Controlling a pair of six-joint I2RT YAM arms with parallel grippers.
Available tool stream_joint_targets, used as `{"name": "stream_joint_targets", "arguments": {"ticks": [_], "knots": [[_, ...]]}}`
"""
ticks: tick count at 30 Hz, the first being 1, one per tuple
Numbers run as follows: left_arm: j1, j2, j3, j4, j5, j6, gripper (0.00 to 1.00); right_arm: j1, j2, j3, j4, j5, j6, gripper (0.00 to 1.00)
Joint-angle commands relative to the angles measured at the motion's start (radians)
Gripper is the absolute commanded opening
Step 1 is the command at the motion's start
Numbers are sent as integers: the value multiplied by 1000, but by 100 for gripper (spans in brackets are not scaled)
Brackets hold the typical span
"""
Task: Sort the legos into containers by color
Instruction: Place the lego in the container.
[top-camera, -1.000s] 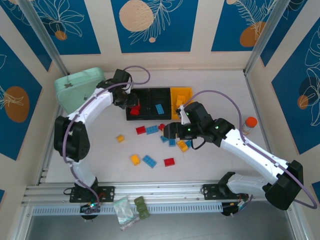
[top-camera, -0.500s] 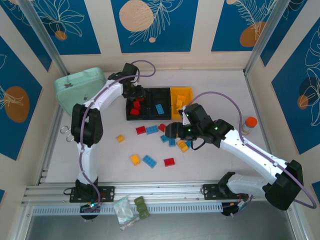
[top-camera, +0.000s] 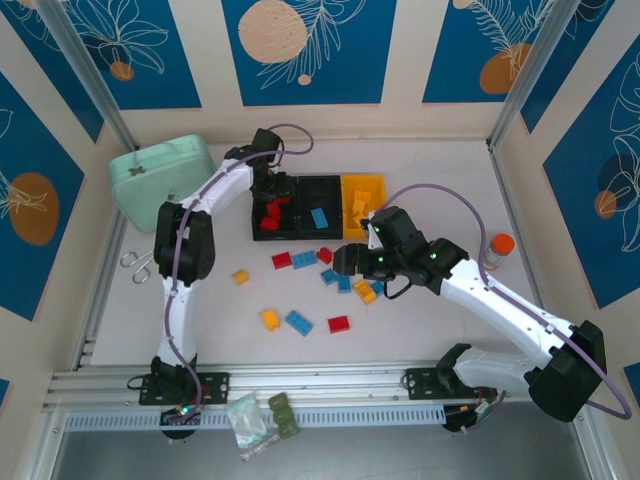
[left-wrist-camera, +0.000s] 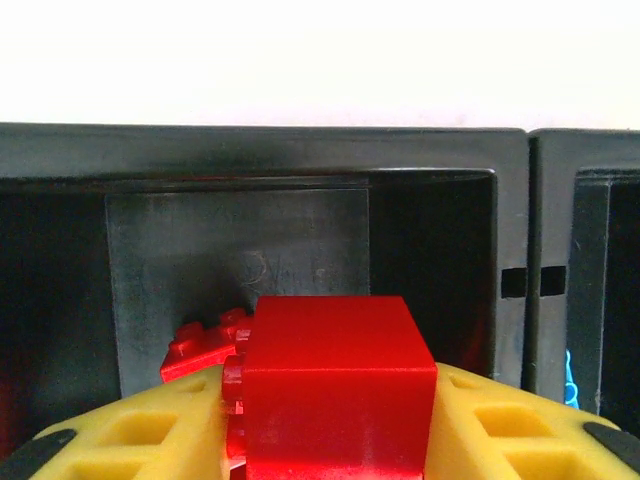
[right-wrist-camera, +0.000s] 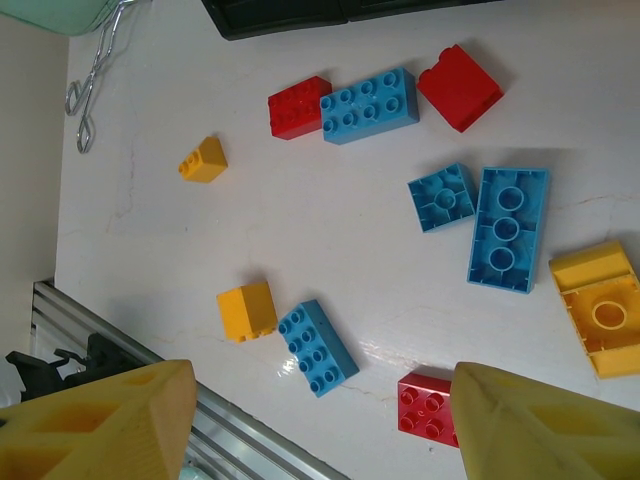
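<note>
The left gripper (top-camera: 272, 197) has a red brick (left-wrist-camera: 338, 385) between its yellow fingers (left-wrist-camera: 500, 430). Both pads are parting from the brick's sides, so the jaws read as opening to release it. Directly below and just beyond the jaws lies the left black bin (left-wrist-camera: 300, 155), with another red piece (left-wrist-camera: 205, 345) already on its floor. The drop looks well lined up, and the sound course is judged to be parting the jaws evenly and wide so the brick falls beside that piece. The gripper should then rise straight up, clear of the divider to the jaws' right, past which the middle black bin (left-wrist-camera: 585, 160) begins. The right gripper (right-wrist-camera: 322, 400) hangs with its jaws wide apart and nothing between them. Under and beyond those jaws, ten loose bricks (right-wrist-camera: 508, 228) can be counted on the white table (right-wrist-camera: 300, 230). Nearest are one red, one blue and one yellow; farther out are a small yellow, two blue and a larger yellow; farthest are two red flanking one blue. That makes three red, four blue and three yellow, though more may hide under the arm. Beyond them stand three bins, two black and one yellow bin (top-camera: 364, 182). The middle one holds one blue brick (top-camera: 318, 217), and the yellow one's contents are too jumbled to count.
</note>
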Motion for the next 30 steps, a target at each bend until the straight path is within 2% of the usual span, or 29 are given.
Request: {"name": "stream_joint_targets", "arguments": {"ticks": [1,8,14,23,30], "knots": [[8,13,39,-21,-11,-8,51,-7,-32,-16,2,-5,13,68],[3,-34,28,-34,-1,-2,55,-7,-39,-15,1,-5,14,68],[-13,-155,-57,-27,23,19,55,-7,-47,-10,-19,1,0,68],[-31,-452,-394,18,35,45,56,-6,-84,-29,-49,-6,-20,68],[-32,-657,-695,54,-49,16,60,24,-114,-47,-65,6,-34,68]]}}
